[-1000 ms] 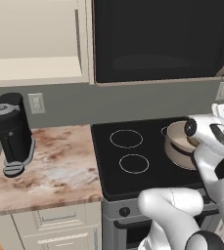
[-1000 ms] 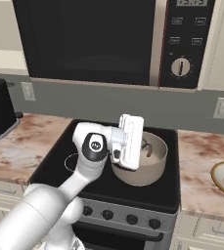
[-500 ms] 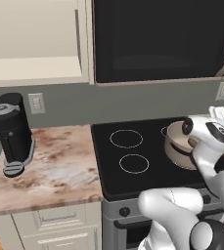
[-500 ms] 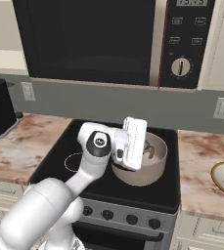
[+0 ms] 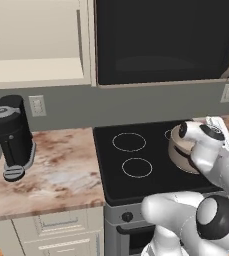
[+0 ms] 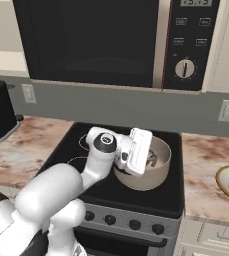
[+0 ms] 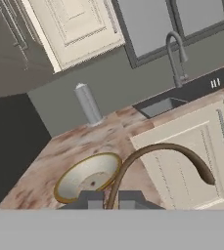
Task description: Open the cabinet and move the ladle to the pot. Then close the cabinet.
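The gripper is hanging just over the round tan metal pot on the black stove. Its fingers are squeezing the long curved brown ladle between them.

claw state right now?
Claw: closed on the ladle, handle pinched between its fingertips, over the pot.

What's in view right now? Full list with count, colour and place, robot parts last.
cabinet: 1, cream, left of microwave, inside showing
microwave: 1, black, above stove
stove: 1, black, between counters
pot: 1, beige, on stove
ladle: 1, brown, in gripper
bowl: 1, gold-rimmed, counter right of stove
coffee machine: 1, black, left counter
paper towel roll: 1, grey, beside sink
sink: 1, dark, under window
gripper: 1, closed on ladle, over pot
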You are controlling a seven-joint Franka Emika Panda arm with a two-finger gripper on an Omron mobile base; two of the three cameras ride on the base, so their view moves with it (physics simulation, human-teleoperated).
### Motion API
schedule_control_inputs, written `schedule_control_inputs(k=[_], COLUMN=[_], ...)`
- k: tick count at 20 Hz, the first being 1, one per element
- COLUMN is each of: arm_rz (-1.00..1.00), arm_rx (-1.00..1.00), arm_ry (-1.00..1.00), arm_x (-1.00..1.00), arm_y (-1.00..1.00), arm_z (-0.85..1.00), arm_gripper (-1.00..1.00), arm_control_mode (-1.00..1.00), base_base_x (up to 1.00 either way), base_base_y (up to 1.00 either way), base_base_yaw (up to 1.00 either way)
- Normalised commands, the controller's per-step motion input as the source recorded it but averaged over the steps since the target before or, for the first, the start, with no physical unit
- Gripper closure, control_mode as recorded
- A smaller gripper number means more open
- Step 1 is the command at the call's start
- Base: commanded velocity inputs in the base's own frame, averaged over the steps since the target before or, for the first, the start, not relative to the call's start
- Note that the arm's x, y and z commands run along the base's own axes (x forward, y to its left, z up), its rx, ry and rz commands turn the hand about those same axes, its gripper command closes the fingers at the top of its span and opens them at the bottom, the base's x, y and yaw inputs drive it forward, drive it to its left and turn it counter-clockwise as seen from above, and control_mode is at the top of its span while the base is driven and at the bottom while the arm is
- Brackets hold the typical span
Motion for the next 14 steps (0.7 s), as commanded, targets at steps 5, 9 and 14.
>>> schedule_control_inputs(k=[5, 9, 14], arm_rz=[-0.08, -0.07, -0.06], arm_rx=[0.00, 0.00, 0.00], arm_ry=[0.21, 0.15, 0.09], arm_x=[0.33, 0.27, 0.20], arm_y=[0.00, 0.00, 0.00], arm_z=[-0.36, -0.20, -0.10], arm_gripper=[-1.00, -1.00, -1.00], arm_control_mode=[-1.00, -1.00, -1.00], base_base_x=[0.00, 0.00, 0.00], base_base_y=[0.00, 0.00, 0.00], base_base_yaw=[0.00, 0.00, 0.00])
